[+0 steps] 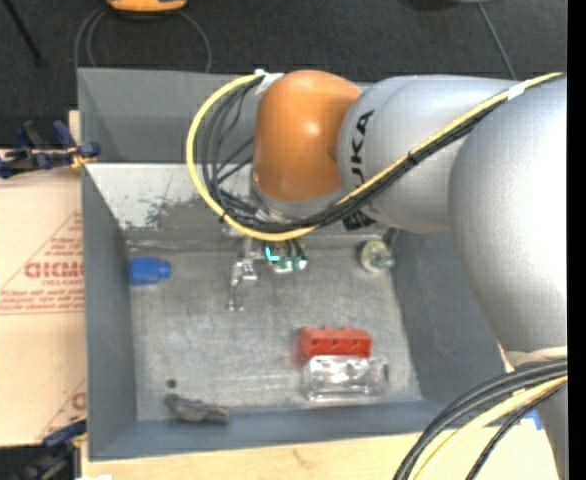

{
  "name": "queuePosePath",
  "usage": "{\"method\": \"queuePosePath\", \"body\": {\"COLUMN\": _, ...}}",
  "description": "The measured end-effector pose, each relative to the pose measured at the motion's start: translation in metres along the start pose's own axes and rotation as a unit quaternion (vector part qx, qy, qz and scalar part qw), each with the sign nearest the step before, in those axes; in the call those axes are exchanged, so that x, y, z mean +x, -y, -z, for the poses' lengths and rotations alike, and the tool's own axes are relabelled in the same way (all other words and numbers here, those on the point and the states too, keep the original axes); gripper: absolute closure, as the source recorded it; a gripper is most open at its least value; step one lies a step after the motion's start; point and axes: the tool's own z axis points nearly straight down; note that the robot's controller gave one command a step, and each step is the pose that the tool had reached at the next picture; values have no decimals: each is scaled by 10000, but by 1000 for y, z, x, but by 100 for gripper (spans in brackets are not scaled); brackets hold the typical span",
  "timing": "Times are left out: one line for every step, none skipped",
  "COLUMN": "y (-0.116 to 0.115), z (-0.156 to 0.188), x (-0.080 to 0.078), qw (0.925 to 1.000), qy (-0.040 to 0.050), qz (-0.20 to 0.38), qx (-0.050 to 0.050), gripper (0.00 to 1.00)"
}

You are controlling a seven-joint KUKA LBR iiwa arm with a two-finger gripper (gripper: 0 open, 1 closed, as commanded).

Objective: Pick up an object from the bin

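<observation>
My gripper (239, 286) hangs below the orange wrist cover, over the bare floor near the middle of the bin, and no thing shows in it. A small blue block (148, 270) lies to its left by the bin's left wall. A red toothed block (334, 343) rests to the lower right. Right below that block is a clear plastic piece (345, 378). A small round pale-green thing (377, 257) sits to the right, close under the arm.
A dark grey flat scrap (195, 409) lies near the front left corner. The arm and its cables cover the back right part of the bin. Bare floor lies between the gripper and the blue block.
</observation>
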Motion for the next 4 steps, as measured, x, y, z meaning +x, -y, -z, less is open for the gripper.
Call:
{"method": "queuePosePath", "body": {"y": -61, "z": -77, "x": -3, "qw": 9940, "qy": 52, "qz": 1094, "qx": 8, "gripper": 0}}
{"method": "queuePosePath", "body": {"y": -116, "z": -77, "x": -21, "qw": 9933, "qy": 71, "qz": 1153, "qx": -6, "gripper": 0}}
{"method": "queuePosePath", "body": {"y": -102, "z": -59, "x": 5, "qw": 9863, "qy": 39, "qz": 1650, "qx": 16, "gripper": 0}}
{"method": "queuePosePath", "body": {"y": -110, "z": -77, "x": -26, "qw": 9451, "qy": 50, "qz": 3268, "qx": 35, "gripper": 0}}
